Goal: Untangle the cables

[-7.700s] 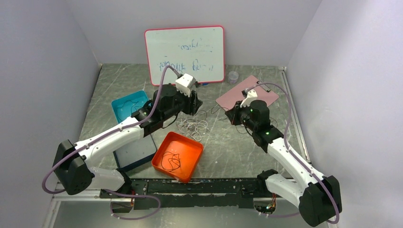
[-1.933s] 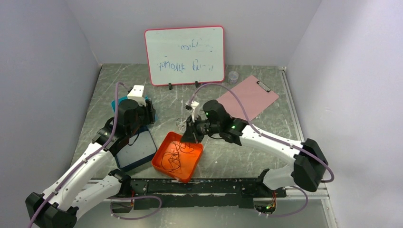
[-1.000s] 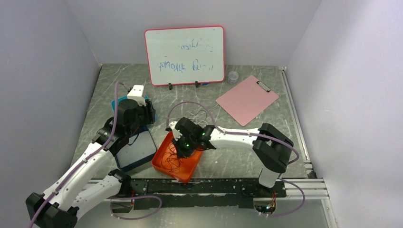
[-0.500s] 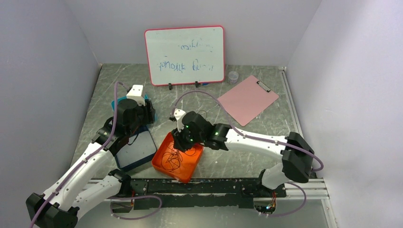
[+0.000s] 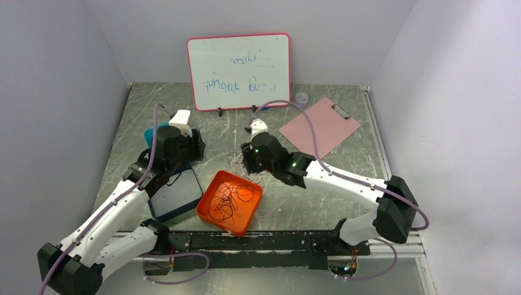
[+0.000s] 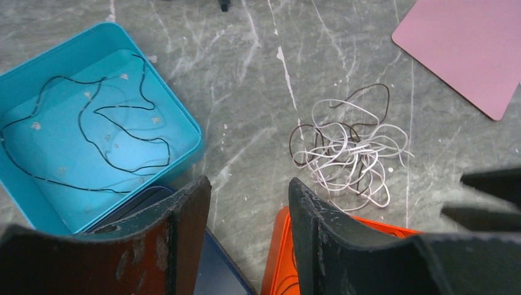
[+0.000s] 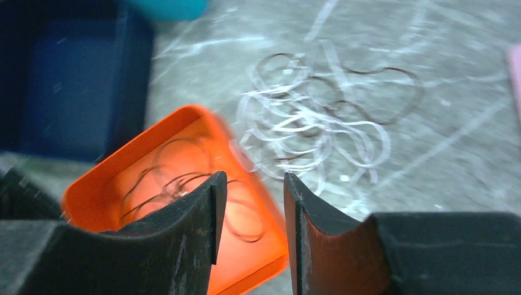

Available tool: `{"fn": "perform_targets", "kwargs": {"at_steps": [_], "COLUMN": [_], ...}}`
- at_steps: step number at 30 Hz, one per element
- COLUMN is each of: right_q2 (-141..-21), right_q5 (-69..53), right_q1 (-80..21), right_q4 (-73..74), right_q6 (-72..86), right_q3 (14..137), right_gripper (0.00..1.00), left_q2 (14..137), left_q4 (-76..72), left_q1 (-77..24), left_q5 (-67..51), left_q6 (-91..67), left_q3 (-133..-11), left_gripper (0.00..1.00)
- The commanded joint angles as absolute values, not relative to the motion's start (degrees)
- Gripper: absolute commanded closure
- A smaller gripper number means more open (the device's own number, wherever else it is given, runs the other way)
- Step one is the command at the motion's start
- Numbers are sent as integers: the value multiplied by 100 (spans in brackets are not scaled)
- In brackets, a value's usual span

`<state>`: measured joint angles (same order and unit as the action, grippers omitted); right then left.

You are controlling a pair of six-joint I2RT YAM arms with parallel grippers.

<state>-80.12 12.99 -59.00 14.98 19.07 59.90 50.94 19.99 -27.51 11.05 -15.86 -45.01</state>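
The cables (image 7: 319, 135) lie just ahead of the right gripper (image 7: 253, 179), nearer than the left gripper (image 6: 249, 184); both have fingers apart.

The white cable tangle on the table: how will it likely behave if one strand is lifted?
Probably floppy: the white cable tangle lies in loose, thin loops. Likely light, being so thin. A dark strand threads through it, so neighbours would probably drag along.

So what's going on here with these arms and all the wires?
It's a cable-untangling job, partway through. Black cables lie in the orange tray, a single black cable in the teal tray, and a white-and-dark tangle on the table. The left pincer and right pincer are both open, holding nothing.
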Motion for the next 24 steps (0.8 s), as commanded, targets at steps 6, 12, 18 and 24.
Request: {"fn": "perform_targets", "kwargs": {"at_steps": [6, 12, 18, 24], "right_q2": [-8001, -8784, -9612, -10461], "right_q5": [271, -688, -2001, -3120], "right_q1": [-3881, -3082, -2411, -2118], "right_q4": [836, 123, -569, -999], "right_q6": [1860, 1100, 888, 893], "right_q3": [5239, 5170, 5403, 5696], "right_gripper": [56, 46, 44, 44], "left_q2": [5626, 6175, 6566, 7076], "left_q4": [1587, 1438, 1419, 1343], "left_q1": [-2698, -2760, -3216, -3603], "left_q5": [-195, -759, -523, -338], "left_q6": [-1726, -1992, -2048, -2268], "left_q3": [-4642, -4739, -4818, -5000], "left_gripper": [46, 47, 46, 46]}}
